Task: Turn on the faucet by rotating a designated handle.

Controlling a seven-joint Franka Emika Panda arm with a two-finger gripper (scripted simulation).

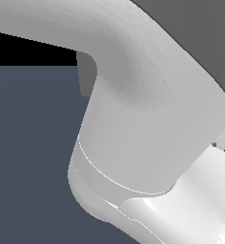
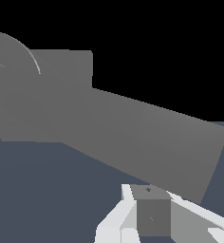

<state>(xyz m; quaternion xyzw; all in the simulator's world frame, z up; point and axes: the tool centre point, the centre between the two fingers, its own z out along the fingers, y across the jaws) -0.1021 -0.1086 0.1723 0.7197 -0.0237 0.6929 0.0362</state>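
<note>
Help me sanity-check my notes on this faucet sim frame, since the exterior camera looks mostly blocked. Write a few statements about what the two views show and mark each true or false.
1. The white robot arm fills most of the exterior view. True.
2. The whole faucet is plainly visible in the exterior view. False: the arm covers it; at most a small grey piece shows behind the arm.
3. In the wrist view, the handle appears as a broad grey bar running out from the faucet body. True.
4. The handle is bright red. False: it is matte grey.
5. The gripper shows at the edge of the wrist view, close to the bar's free end. True.
6. The wrist view clearly shows the gripper clamped on the handle. False: contact cannot be judged here.
</note>
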